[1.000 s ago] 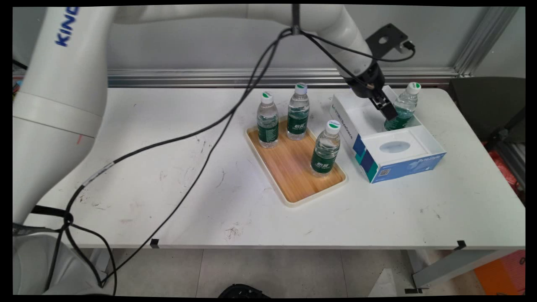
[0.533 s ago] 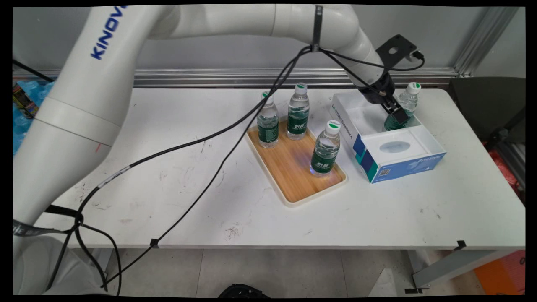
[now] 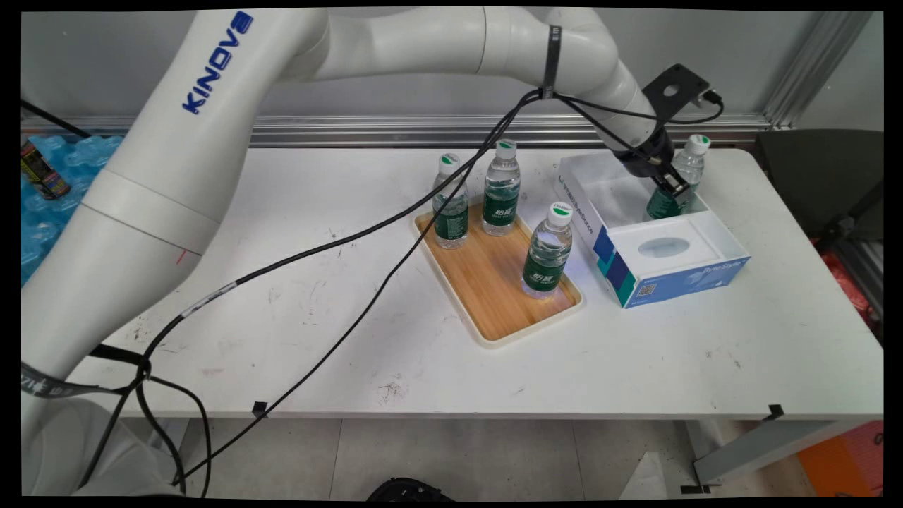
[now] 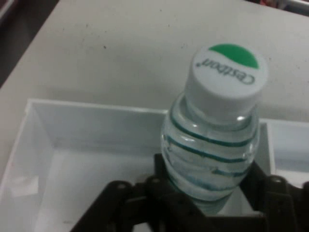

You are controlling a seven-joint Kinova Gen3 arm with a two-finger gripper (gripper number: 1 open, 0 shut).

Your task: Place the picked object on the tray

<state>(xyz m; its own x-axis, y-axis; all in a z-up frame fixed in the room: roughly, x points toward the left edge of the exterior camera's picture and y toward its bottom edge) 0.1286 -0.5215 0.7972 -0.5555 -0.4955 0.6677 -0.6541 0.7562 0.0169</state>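
Observation:
My black gripper (image 3: 674, 192) reaches into the white and blue open box (image 3: 695, 271) at the back right of the table. It is shut on a clear water bottle (image 3: 688, 166) with a green label and a white cap, which stands in the box's far compartment. In the hand view the bottle (image 4: 212, 145) fills the gap between the two fingers (image 4: 161, 166), which press against its sides, and its cap (image 4: 227, 79) points up and away. The box's white inner wall (image 4: 96, 123) lies to the left of the bottle.
A wooden tray (image 3: 494, 300) sits left of the box and carries three more water bottles (image 3: 547, 250), (image 3: 501, 189), (image 3: 450, 204). Black cables (image 3: 338, 247) hang from the arm across the table's middle. A dark chair (image 3: 822, 176) stands off the right end.
The gripper has moved right and toward the back, from beside the bottle to around it, and closed on it. The bottle's cap has shifted slightly up and right.

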